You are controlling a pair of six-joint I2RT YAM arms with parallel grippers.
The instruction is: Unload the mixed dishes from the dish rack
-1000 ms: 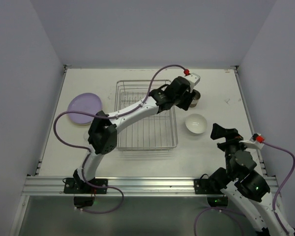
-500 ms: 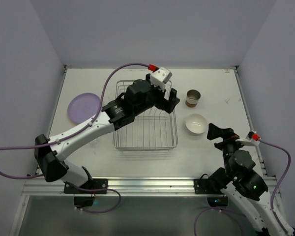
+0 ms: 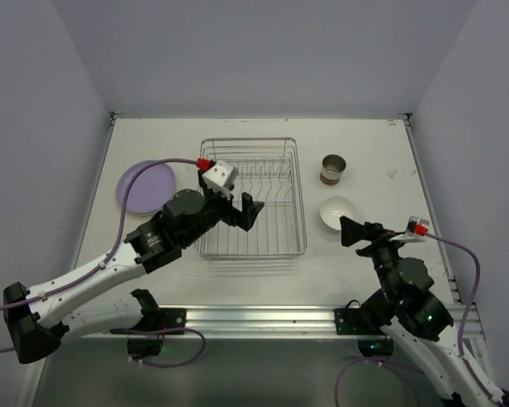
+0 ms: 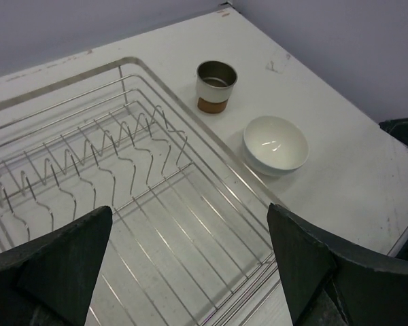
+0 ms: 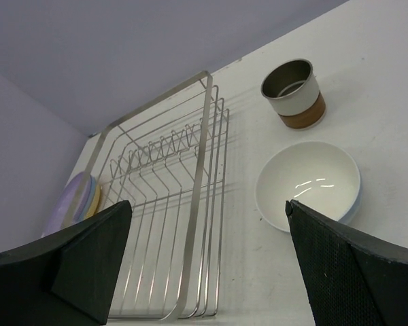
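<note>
The dish rack (image 3: 267, 237) sits mid-table, apparently empty, plates (image 3: 144, 182) to its left, cup (image 3: 332, 169) and bowl (image 3: 338, 213) to its right. The right gripper (image 3: 350, 231), fingers spread, hovers near the bowl; a careless swing could knock it. The left gripper (image 3: 247, 212) hangs high over the rack, fingers spread.

Left pincer (image 3: 248, 213) wide open and empty, aimed forward-right; right pincer (image 3: 349, 231) equally wide, empty, aimed left.
</note>
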